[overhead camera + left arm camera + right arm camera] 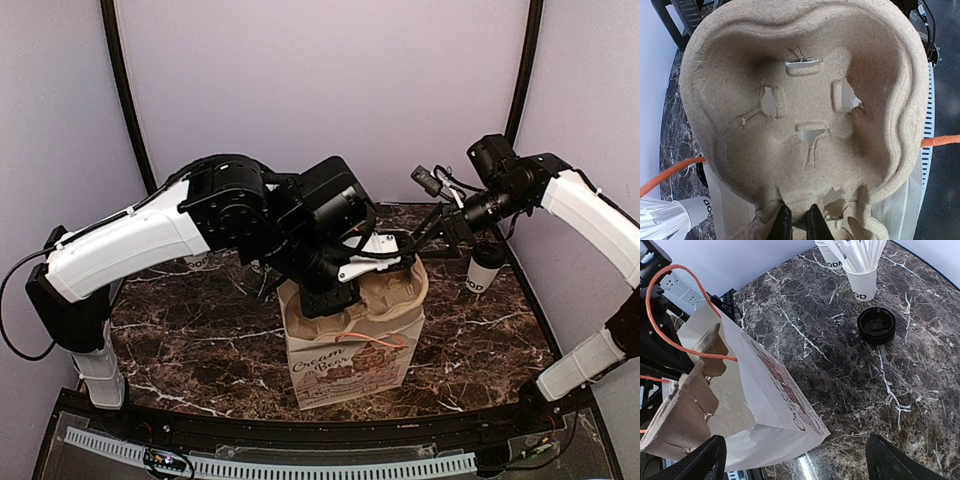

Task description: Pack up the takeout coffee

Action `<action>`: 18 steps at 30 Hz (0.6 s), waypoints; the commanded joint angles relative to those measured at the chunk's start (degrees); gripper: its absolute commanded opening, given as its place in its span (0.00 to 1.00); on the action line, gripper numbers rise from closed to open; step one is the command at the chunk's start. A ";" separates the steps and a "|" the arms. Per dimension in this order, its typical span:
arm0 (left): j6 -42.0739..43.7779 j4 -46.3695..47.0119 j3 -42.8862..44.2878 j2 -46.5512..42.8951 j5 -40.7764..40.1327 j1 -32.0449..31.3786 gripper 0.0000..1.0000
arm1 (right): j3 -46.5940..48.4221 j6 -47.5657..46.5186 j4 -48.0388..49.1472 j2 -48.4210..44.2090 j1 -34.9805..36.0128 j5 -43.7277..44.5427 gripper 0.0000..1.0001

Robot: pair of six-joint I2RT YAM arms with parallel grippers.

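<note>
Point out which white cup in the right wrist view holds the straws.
The nearer cup, beside the black lid: white straws fan out of its mouth. The cup behind it is cut off by the frame's top edge.

The paper bag (350, 355) stands front-middle on the tabletop (200, 340), the pulp carrier (395, 290) lodged in its open top. The takeout coffee (486, 272) stands behind and right of it; the straw cup (862, 282) stands back left, a loose lid (876, 325) beside it.
</note>
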 commanded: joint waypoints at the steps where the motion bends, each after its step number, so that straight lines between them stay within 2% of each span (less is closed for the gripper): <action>1: -1.32 -2.32 1.55 0.16 -1.36 -0.69 0.00 | 3.83 2.12 -2.25 0.50 2.02 -3.45 0.99; 7: -1.37 -2.64 1.56 -0.04 -2.55 -0.97 0.00 | 1.69 4.52 -1.82 0.92 6.81 1.86 0.99; 18: -1.49 -3.08 2.59 -0.14 -3.87 -1.85 0.00 | 1.20 6.42 -3.67 3.21 9.36 10.23 0.99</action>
